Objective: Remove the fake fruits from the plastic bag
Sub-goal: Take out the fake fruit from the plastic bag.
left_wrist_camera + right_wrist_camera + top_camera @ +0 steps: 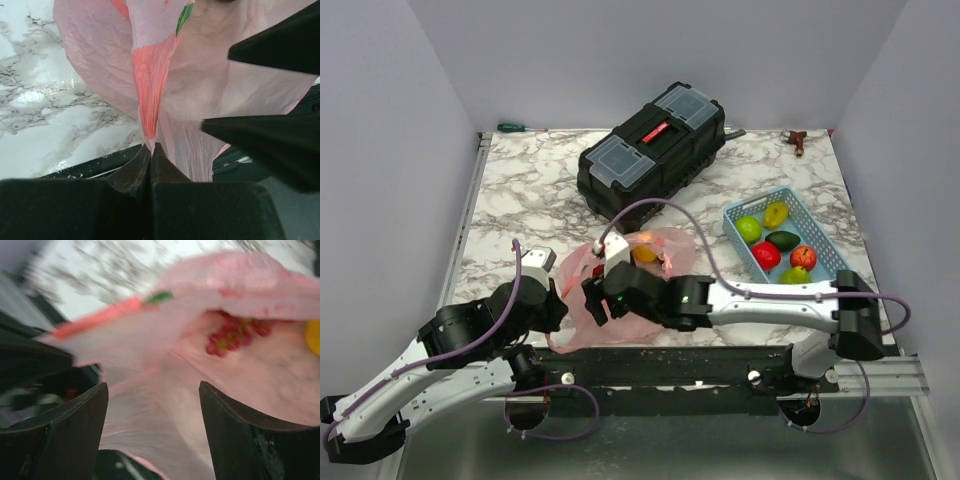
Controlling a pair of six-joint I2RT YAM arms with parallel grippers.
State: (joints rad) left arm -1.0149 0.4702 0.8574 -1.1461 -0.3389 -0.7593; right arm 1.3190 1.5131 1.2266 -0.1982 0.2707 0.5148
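Your left claw (pixel 151 159) is pressed together on a fold of the plastic bag (pixel 672 243), which lies at the near edge of the surface (pixel 520 190), a little left of its middle. Your right claw (pixel 152 386) is spread at the bag's mouth, holding nothing. Inside you can see a red berry cluster (pixel 234 334) and a yellow fruit (pixel 313 336). Other fake fruits (pixel 749 228) already sit in the blue basket (pixel 757 200) near the right edge.

The film is thin and slack. Close the right claw too early and, as I judge it, you pinch plastic along with the fruit, or only plastic. Pull hard against the left pinch and the bag may tear or slide off the near edge. The glossy fruit could also squirt out from between the fingers.
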